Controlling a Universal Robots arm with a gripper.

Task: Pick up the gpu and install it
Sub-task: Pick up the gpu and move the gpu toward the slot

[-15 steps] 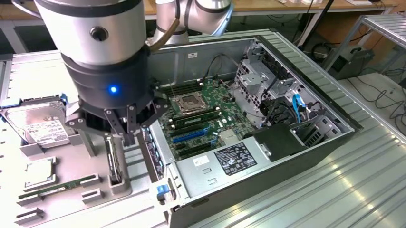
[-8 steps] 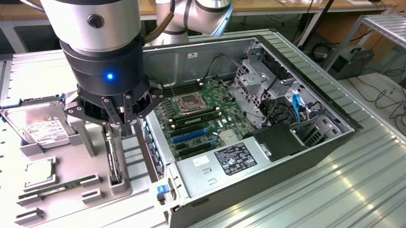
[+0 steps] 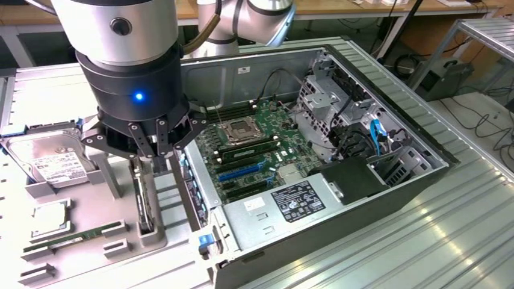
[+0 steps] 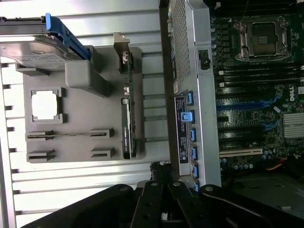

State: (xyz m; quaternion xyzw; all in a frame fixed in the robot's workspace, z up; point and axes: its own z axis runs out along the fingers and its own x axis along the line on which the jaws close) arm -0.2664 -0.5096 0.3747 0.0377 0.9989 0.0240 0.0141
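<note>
Grey tray [image 3: 80, 201]: gpu [image 3: 145, 201] upright beside case [image 3: 345, 235], closed gripper [image 3: 153, 152] above.

Exterior view: high, oblique, close. Wrist view: straight down. Shared: computer case [image 3: 241, 75].

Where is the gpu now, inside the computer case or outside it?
Outside. The gpu stands on edge in a slot of the gray holder, beside the open case.

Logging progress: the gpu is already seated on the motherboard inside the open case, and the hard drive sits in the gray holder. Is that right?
No. The gpu stands on edge in the gray holder, beside the open case, not on the motherboard; the wrist view shows it. The hard drive does sit in the gray holder.
</note>
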